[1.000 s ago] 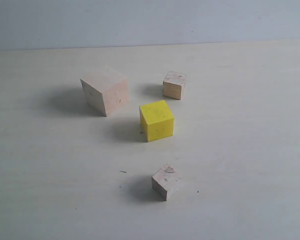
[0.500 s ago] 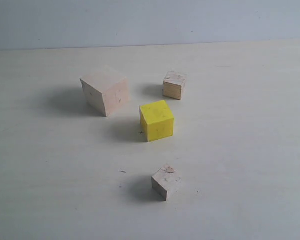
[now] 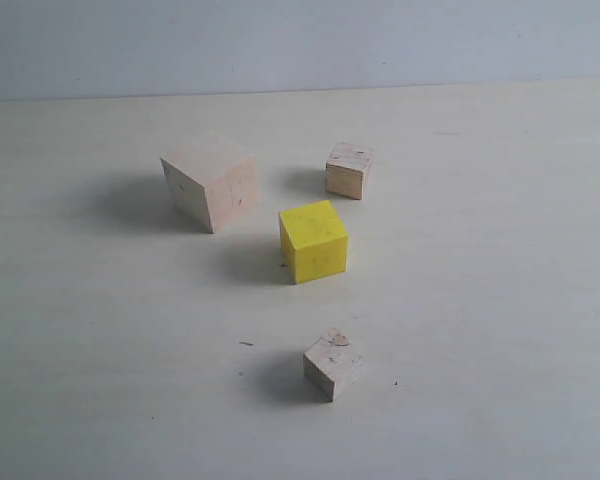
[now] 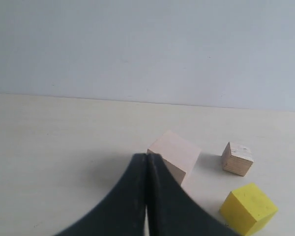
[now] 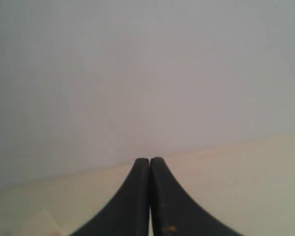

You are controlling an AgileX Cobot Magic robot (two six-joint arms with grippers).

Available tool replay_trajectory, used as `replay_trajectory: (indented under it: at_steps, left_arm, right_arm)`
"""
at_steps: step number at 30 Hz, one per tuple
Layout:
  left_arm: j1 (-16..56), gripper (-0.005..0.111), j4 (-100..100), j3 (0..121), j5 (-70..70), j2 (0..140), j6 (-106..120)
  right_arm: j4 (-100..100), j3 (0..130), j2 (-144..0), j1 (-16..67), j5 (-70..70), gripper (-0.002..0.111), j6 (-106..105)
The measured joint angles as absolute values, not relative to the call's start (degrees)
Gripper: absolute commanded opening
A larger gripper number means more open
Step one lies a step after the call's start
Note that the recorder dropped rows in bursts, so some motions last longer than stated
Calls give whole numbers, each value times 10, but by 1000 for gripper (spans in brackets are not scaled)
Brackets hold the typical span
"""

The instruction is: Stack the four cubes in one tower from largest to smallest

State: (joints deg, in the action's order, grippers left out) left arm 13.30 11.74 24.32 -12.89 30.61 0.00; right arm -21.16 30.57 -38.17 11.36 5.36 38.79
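Left gripper (image 4: 147,158) and right gripper (image 5: 150,161) sit pinched closed, empty, while the large pale wooden cube (image 3: 210,185) stands upper-left of centre, the bright yellow cube (image 3: 314,241) mid-frame, the layered-plywood cube (image 3: 348,170) above-right of it, the small knotted wooden cube (image 3: 333,364) lowest.

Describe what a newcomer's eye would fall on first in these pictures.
The bright yellow cube stands out first, in the middle of the pale table. Apart from it sit a large pale wooden cube behind it to the left, a smaller layered-plywood cube behind it to the right, and the smallest pale wooden cube with a knot mark nearest the camera. The left gripper and right gripper are shut, holding nothing.
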Motion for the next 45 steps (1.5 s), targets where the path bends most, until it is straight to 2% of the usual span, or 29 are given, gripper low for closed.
replay_trajectory:
  at_steps: [1, 4, 9, 13, 16, 19, 22, 26, 29, 41, 43, 45]
  left_arm:
    - [133, 0, 117, 243, -128, 306, 0]
    - [133, 0, 118, 243, -124, 306, 0]
    - [133, 0, 126, 245, -129, 310, 0]
    - [133, 0, 131, 290, -210, 374, 9]
    - [133, 0, 190, 344, -292, 462, 86]
    - [133, 0, 235, 386, -313, 550, 146]
    - [133, 8, 241, 426, -316, 610, 171]
    - [133, 32, 242, 487, -325, 682, 187]
    - [133, 38, 245, 531, -327, 732, 190]
    - [145, 37, 296, 730, -330, 944, 195]
    - [155, 32, 301, 761, -335, 986, 195]
    - [168, 19, 304, 793, -344, 1024, 195]
  right_arm:
    - [-208, 312, -428, 160, 82, 0, 381]
    - [-169, 315, -488, 227, 127, 0, 348]
    - [-6, 315, -587, 297, 220, 0, 269]
    - [77, 315, -624, 304, 241, 0, 252]
    - [85, 315, -626, 304, 191, 0, 250]
    - [93, 315, -626, 304, 132, 0, 250]
    - [93, 315, -626, 304, 123, 0, 250]
    - [93, 315, -626, 304, 137, 0, 250]
    - [93, 315, -626, 304, 145, 0, 250]
    - [93, 315, -626, 304, 166, 0, 215]
    - [93, 315, -626, 304, 166, 0, 212]
    - [93, 315, -626, 304, 166, 0, 212]
